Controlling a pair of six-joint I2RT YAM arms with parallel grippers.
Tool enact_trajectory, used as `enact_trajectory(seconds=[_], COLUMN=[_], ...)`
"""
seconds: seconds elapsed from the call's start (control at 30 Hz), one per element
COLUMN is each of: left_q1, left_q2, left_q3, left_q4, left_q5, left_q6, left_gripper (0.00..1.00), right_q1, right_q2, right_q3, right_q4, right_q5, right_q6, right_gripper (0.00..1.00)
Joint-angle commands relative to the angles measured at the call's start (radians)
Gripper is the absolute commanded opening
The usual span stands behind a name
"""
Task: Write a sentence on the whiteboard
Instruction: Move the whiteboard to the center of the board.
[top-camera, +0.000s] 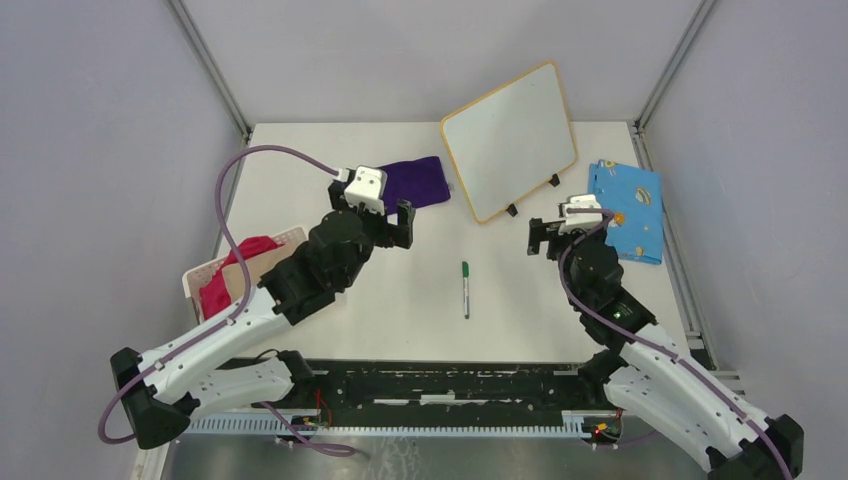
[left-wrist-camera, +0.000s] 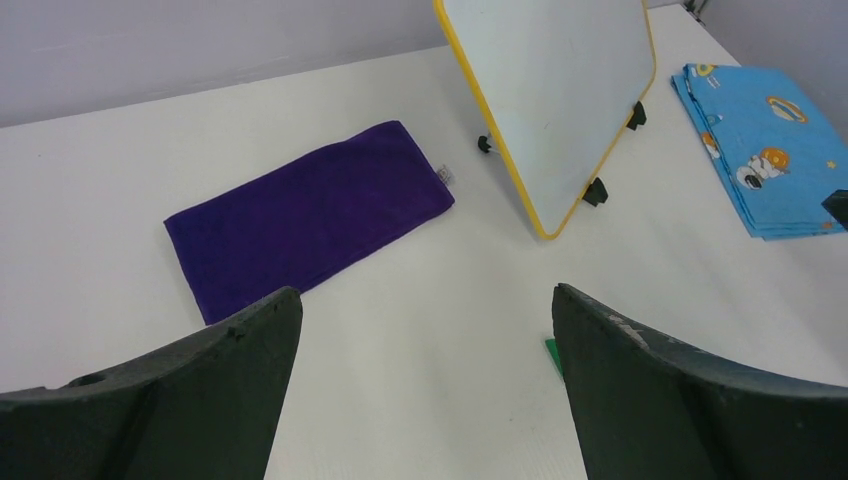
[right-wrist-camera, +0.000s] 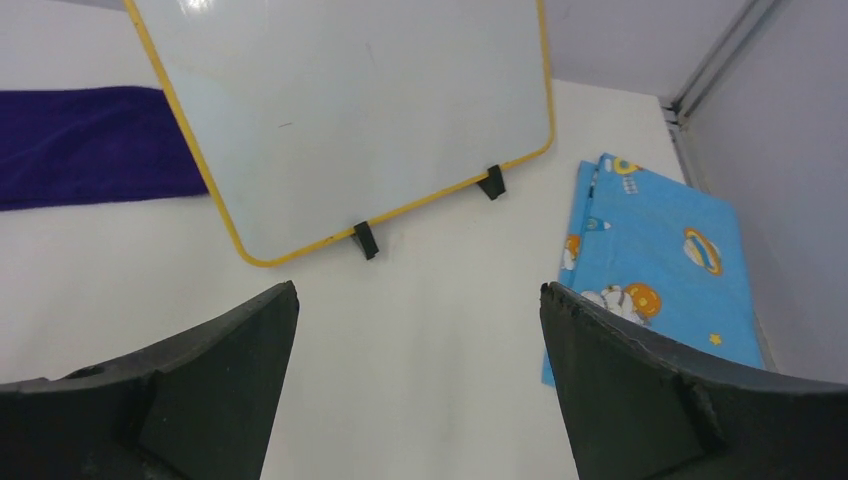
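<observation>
Your left gripper (left-wrist-camera: 425, 300) hangs released above the counter (top-camera: 520, 300), jaws spread wide with nothing between them. Your right gripper (right-wrist-camera: 418, 292) is likewise released and holds nothing.

The whiteboard (top-camera: 510, 140) stands straight ahead of your right gripper, propped on two small black feet (right-wrist-camera: 366, 240) and leaning back. Its yellow-orange frame is turned at an angle, and the face toward you shows plain white. From your left gripper the same board sits ahead and to the right, its near lower corner pointing toward that gripper.

A green marker (top-camera: 465, 288) lies flat on the counter between your two grippers, a little nearer the arm bases than either one and touched by neither. In the left wrist view a sliver of green peeks out just inside the right-hand finger.

A purple cloth (left-wrist-camera: 310, 215) lies flat ahead of your left gripper, and its far end reaches close to the whiteboard's left edge. A folded blue patterned cloth (right-wrist-camera: 655, 260) lies just to the right of your right gripper, beside the board's right foot. Behind and to the left of your left gripper, next to that arm, a white basket (top-camera: 195, 285) holds a red cloth (top-camera: 235, 270).
</observation>
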Motion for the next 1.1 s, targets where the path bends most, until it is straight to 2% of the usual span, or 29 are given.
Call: enact_trajectory(seconds=[0.0, 0.07, 0.13, 0.23, 0.5, 0.77, 1.07], left_q1=[-0.007, -0.007, -0.009, -0.017, -0.029, -0.046, -0.053], left_q2=[-0.025, -0.033, -0.041, -0.053, -0.109, -0.123, -0.124], left_q3=[-0.003, -0.008, -0.009, -0.009, -0.024, -0.03, -0.031], left_q4=[0.056, 0.062, 0.062, 0.062, 0.08, 0.085, 0.085], left_q5=[0.011, 0.002, -0.012, -0.034, -0.085, -0.091, -0.106], left_q6=[0.054, 0.053, 0.053, 0.051, 0.045, 0.068, 0.083], left_gripper=[1.0, 1.0, 1.0, 1.0, 1.0, 1.0, 0.99], right_q1=[-0.021, -0.051, -0.068, -0.12, -0.239, -0.266, -0.278], right_q2=[0.097, 0.149, 0.195, 0.254, 0.4, 0.646, 0.865], right_q3=[0.044, 0.031, -0.004, -0.05, -0.123, -0.038, 0.126], right_q4=[0.021, 0.058, 0.122, 0.192, 0.323, 0.406, 0.401], right_q5=[-0.137, -0.128, -0.049, -0.024, -0.18, -0.259, -0.345], right_q6=[0.072, 0.134, 0.187, 0.212, 0.209, 0.095, 0.054], right_gripper=[0.96, 0.96, 0.97, 0.96, 0.89, 0.81, 0.75])
